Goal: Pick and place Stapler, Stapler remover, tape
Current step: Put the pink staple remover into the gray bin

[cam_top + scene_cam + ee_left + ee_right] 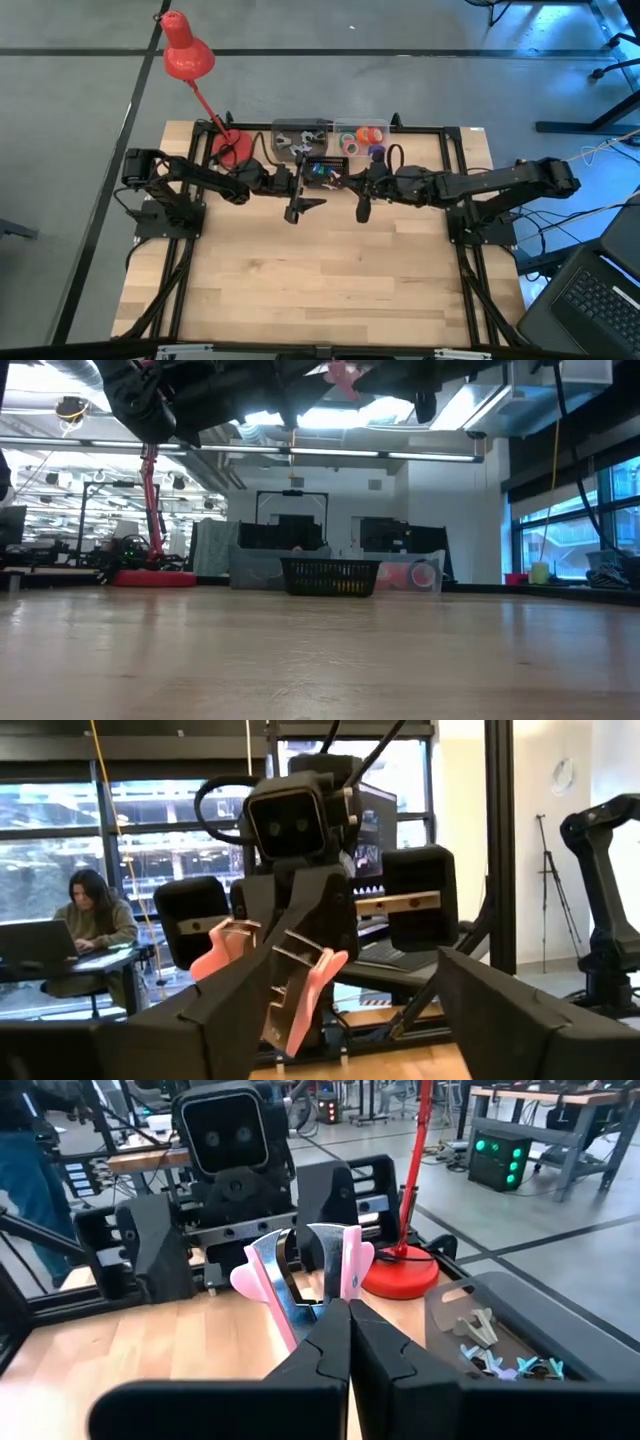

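— What was the right gripper (pixel 348 1308) doing?

— Its two dark fingers were pressed together. They pinched the stapler remover (pixel 352 1265) by its shiny metal part. The remover had two pink handles and it stood up out of the fingers.

— And the left gripper (pixel 300 206)?

— Its fingers (pixel 505 1005) were wide apart. It held nothing. It faced the right gripper, and the pink remover sat up in the air between the two of them. It was not clear if the left fingers touched the remover.

— Where was all this in the high view?

— In the middle of the frame, a bit above the center. The left arm came in from the left side and the right arm from the right side. Both grippers hung over the wooden table (pixel 320 280).

— Where was the tape (pixel 362 137)?

— The small round rolls lay in a clear tray (pixel 340 127) at the upper middle of the high view, at the far edge of the table. Some were red-orange and some were green. A purple one (pixel 376 152) lay just below them.

— What else was there?

— A small black basket (pixel 325 171) sat just under the tray, between the two arms. A red lamp (pixel 188 55) stood at the upper left. Little grey metal claws (pixel 478 1328) lay in a dark grey tray left of the clear one.
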Controlling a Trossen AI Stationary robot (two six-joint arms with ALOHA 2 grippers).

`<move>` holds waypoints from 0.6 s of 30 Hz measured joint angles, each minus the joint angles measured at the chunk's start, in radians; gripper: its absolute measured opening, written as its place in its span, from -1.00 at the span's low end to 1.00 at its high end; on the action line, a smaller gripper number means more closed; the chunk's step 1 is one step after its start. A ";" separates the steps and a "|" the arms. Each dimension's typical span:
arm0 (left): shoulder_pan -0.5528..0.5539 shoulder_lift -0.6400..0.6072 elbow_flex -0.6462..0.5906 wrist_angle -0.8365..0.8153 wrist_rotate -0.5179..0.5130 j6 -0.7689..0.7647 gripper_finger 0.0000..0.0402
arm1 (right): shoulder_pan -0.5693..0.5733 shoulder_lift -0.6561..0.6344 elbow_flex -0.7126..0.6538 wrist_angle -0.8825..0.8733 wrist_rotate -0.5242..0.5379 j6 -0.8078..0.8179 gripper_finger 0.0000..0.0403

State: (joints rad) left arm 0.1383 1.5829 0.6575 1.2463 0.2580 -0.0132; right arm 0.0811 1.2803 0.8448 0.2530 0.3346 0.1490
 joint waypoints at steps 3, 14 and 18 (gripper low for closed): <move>0.000 0.000 0.000 -0.014 0.003 0.000 0.18 | 0.000 0.001 0.000 0.005 -0.014 -0.001 -1.00; 0.000 0.000 0.000 -0.024 0.002 0.000 -0.53 | 0.001 0.001 0.000 0.011 -0.019 -0.020 -1.00; 0.000 -0.001 0.000 -0.024 0.002 0.000 -0.78 | 0.001 0.001 0.000 0.010 -0.024 -0.020 -1.00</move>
State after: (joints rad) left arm 0.1385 1.5823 0.6575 1.2227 0.2604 -0.0128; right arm 0.0818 1.2813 0.8448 0.2629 0.3103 0.1295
